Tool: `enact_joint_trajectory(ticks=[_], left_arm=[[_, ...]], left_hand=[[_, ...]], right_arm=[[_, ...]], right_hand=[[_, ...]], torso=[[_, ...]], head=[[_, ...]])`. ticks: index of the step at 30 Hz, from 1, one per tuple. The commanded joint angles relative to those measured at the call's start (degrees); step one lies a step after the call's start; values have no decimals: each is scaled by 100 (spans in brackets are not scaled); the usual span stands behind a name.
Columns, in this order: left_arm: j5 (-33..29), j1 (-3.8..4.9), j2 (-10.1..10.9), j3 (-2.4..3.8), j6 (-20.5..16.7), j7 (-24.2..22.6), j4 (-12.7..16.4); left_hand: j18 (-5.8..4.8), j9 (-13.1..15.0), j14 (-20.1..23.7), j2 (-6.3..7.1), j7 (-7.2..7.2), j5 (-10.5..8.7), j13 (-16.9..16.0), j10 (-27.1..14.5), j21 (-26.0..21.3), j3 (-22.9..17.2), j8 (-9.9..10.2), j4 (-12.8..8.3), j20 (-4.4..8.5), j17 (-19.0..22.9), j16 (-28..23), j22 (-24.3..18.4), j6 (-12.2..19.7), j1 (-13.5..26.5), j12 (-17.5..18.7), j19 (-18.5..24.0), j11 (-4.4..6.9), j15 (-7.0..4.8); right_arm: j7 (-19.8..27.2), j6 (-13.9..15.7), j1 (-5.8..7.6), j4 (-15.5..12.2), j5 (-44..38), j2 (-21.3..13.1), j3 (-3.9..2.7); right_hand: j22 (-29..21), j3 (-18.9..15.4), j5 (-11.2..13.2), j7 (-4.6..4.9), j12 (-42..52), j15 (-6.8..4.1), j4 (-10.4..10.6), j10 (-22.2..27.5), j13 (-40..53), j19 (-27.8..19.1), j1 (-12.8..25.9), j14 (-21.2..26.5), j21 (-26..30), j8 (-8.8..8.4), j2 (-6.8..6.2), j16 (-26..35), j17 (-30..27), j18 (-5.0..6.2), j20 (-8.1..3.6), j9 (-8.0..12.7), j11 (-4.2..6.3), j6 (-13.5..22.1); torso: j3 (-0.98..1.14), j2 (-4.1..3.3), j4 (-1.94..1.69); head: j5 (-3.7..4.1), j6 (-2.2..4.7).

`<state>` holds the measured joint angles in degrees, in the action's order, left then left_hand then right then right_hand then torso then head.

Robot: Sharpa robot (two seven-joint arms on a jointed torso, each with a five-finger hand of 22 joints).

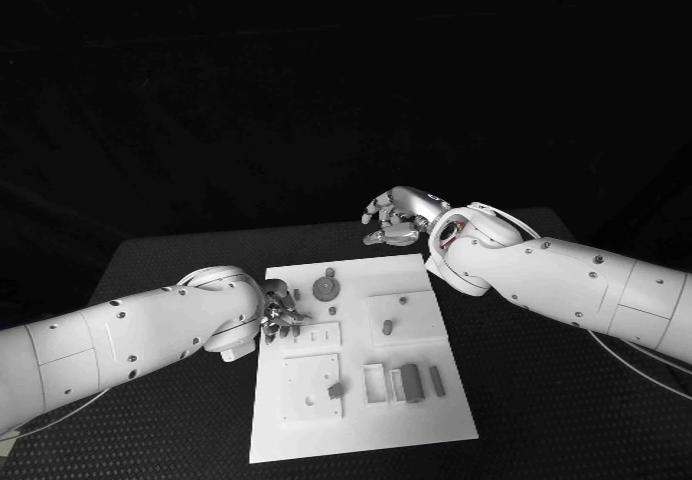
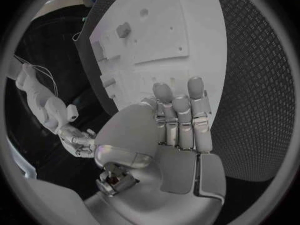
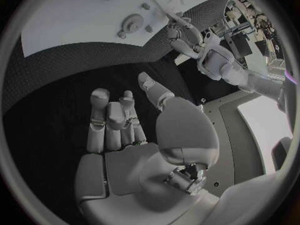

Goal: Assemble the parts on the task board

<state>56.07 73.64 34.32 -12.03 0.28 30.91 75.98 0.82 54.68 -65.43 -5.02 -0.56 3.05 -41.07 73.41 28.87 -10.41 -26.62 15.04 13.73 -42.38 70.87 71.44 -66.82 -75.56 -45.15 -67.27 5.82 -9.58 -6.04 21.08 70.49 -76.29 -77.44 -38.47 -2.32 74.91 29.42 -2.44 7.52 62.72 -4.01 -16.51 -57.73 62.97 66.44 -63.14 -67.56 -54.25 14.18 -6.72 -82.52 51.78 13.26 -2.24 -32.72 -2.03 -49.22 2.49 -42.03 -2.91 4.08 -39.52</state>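
At the task board's (image 1: 361, 420) left edge hovers the empty left hand (image 1: 280, 312).

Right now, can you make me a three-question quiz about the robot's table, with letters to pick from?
1. Where is the right hand?
A. Over the black table past the far end of the task board
B. Flat on the middle of the board
C. Under the table

2. What colour is the task board?
A. White
B. Black
C. Striped

3. What is the left hand doing?
A. Carrying a big box
B. At the board's left edge, holding nothing
C. Resting in the robot's lap

Answers:
1. A, since the head view shows it above the dark table beyond the board's far end.
2. A, since the plate is pale against the table.
3. B, since the left wrist view shows its fingers bent and empty at the board.
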Motion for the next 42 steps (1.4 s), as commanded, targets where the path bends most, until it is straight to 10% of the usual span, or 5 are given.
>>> enact_joint_trajectory(ticks=[1,9,19,32,42], left_arm=[[-285,3,47,70,-266,-207,54],[-666,14,329,251,-591,-613,329],[-338,24,585,253,-781,-1543,707],[1891,19,905,-150,-1704,-2779,1397],[2713,-98,972,-160,-1515,-2819,1859]], left_hand=[[-77,-28,125,122,69,-26,37,-76,-65,-2,85,33,101,68,-60,-32,116,-8,56,72,-42,-20],[-82,-357,685,645,488,-18,314,-697,-552,-155,825,-12,-191,482,-421,-279,913,-268,483,557,-419,308],[-10,-1209,830,1505,973,-21,940,-1410,-862,-559,1733,-234,-480,771,-493,-509,1790,-851,1384,539,-893,654],[107,-1623,804,1680,946,98,1244,-1442,-930,-371,1570,-527,-549,844,-224,-494,1349,-911,1562,350,-926,685],[73,-1728,891,1755,819,43,1331,-1410,-1006,-340,1428,-522,-547,893,-196,-474,1006,-793,1549,377,-919,685]], right_arm=[[48,-68,1,6,15,-5,-3],[51,-74,0,37,42,-24,-3],[64,-88,0,55,51,-43,-2],[85,-107,-2,98,81,-62,-1],[90,-133,-9,148,81,-79,1]], right_hand=[[35,-31,-32,137,25,16,-3,20,-7,-17,-44,41,25,-32,18,18,7,174,-39,-10,-37,85],[35,-35,-32,137,26,17,-2,21,-9,-17,-43,41,26,-34,16,18,7,174,-38,-9,-37,88],[36,-42,-32,139,28,18,-1,22,-12,-17,-41,42,27,-39,13,18,7,174,-36,-8,-38,94],[37,-54,-32,142,33,20,7,23,-18,-15,-27,42,29,-45,11,17,7,174,-33,-7,-41,102],[38,-59,-32,143,34,21,10,24,-21,-14,-19,42,30,-46,12,17,7,174,-32,-7,-42,102]], torso=[[4,1,-1],[2,1,-3],[-11,-3,2],[-9,6,-2],[-10,6,-9]], head=[[6,11],[6,30],[14,45],[28,25],[32,8]])
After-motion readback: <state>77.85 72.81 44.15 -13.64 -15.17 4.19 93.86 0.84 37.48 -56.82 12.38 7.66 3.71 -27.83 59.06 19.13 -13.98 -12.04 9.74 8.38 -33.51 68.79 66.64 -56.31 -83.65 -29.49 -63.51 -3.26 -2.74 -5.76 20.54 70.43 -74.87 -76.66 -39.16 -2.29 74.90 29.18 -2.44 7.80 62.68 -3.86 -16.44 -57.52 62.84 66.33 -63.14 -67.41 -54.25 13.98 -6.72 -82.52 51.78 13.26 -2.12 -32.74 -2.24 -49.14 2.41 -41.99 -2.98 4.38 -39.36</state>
